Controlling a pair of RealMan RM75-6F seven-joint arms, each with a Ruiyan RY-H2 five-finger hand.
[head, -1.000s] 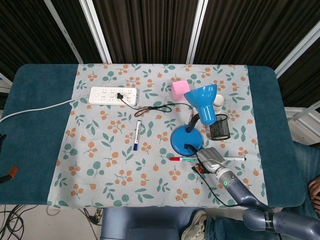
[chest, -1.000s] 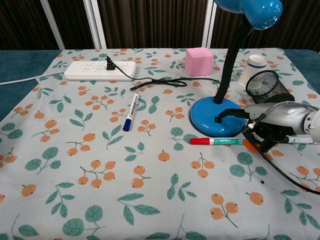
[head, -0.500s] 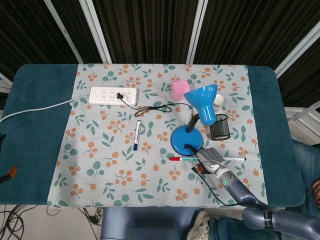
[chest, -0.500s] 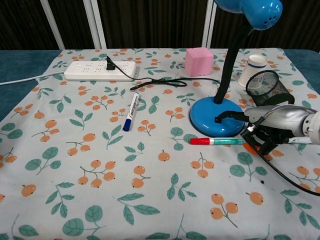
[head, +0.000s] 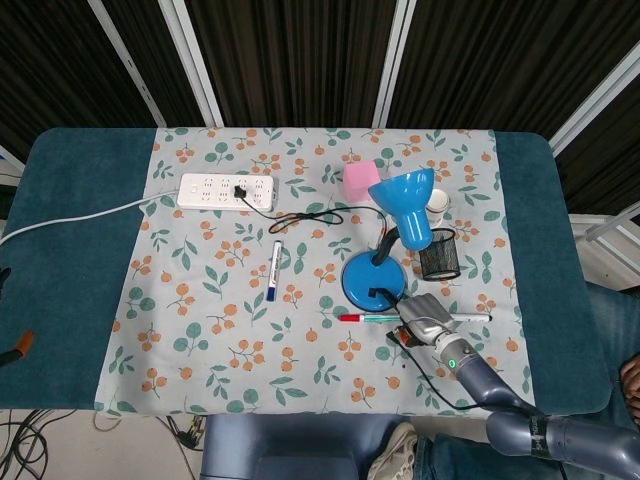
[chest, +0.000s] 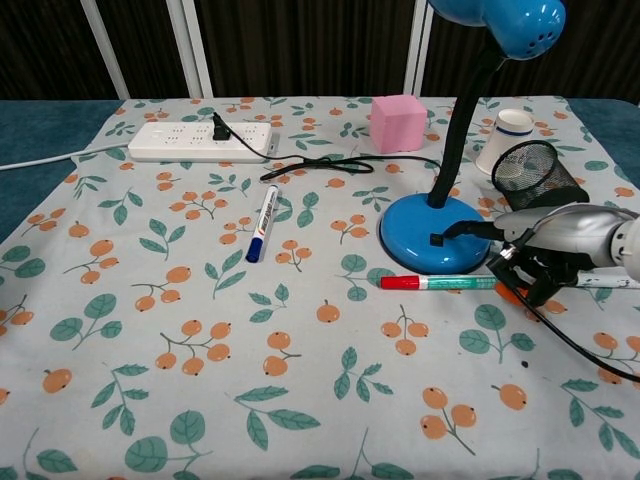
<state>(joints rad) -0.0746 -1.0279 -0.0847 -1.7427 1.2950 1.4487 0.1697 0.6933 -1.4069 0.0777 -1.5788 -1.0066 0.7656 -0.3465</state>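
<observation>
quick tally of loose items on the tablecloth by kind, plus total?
Markers: 3, a blue-capped marker, a red-capped marker and a black-capped marker
Desk lamp: 1
Power strip: 1
Pink cube: 1
Paper cup: 1
Mesh pen holder: 1
Total: 8

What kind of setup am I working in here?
Probably a desk-like tabletop in a lab: a blue desk lamp plugged into a power strip, a mesh pen holder, and dark curtains behind.

Looks like a robot lab staged as an office desk: floral tablecloth (head: 200, 330) over teal table (head: 70, 250), blue desk lamp (chest: 440, 235), power strip (chest: 195, 140), mesh pen holder (chest: 535, 170), dark curtains behind.
</observation>
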